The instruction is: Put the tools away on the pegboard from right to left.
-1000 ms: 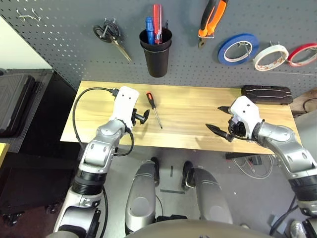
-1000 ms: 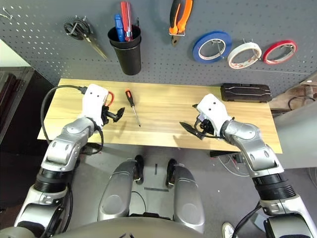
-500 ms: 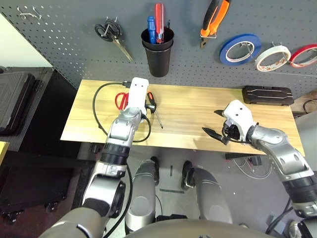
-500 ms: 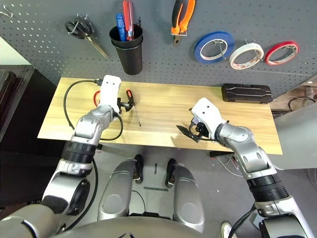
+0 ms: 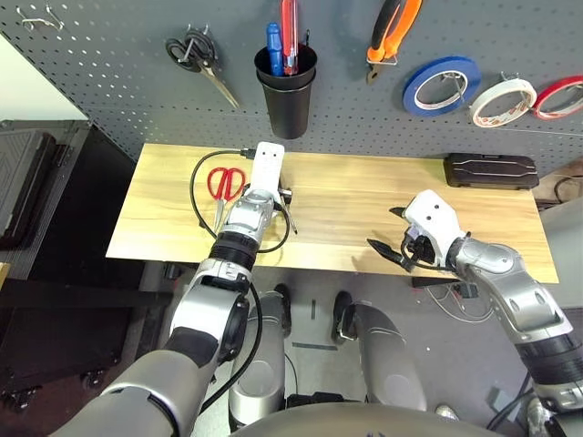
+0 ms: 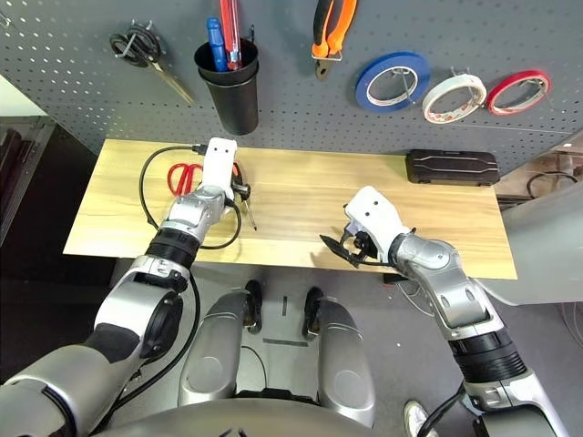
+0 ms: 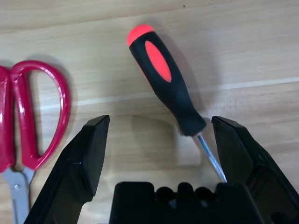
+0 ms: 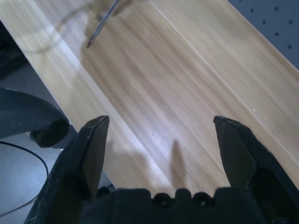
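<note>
A large dark grey pegboard (image 5: 109, 82) fills the far side of the scene, above a long wooden table (image 5: 364, 218). On the pegboard, from right to left, hang a red tape roll (image 5: 560, 97), the white tape roll (image 5: 500, 102), a blue tape roll (image 5: 440, 86), the orange-and-black pliers (image 5: 392, 32), a black cup (image 5: 286, 96) holding 2 upright tools, and black-handled scissors (image 5: 199, 59). A black case (image 5: 490, 170) lies at the far right of the table.

2 tools remain on the table, left of centre: the red-handled scissors (image 5: 223, 187) and, just right of them, the small screwdriver (image 7: 166, 79) with its orange-red and black handle.

The left gripper (image 7: 161, 149) is held low over the screwdriver, fingers spread wide; in the left wrist view the handle's lower end and the start of the shaft lie between the 2 fingers, nearer 1 of them, with nothing yet clamped. The right gripper (image 5: 393, 244) hovers over the near right edge of the table, its fingers also apart and empty.

Judging by the right-to-left order, the screwdriver is the tool in hand. A good grasp would be centred on the thick black handle rather than the thin shaft, so the gripper is best shifted slightly toward the handle before closing. The scissors lie near, so the fingers should be lowered without nudging them.
</note>
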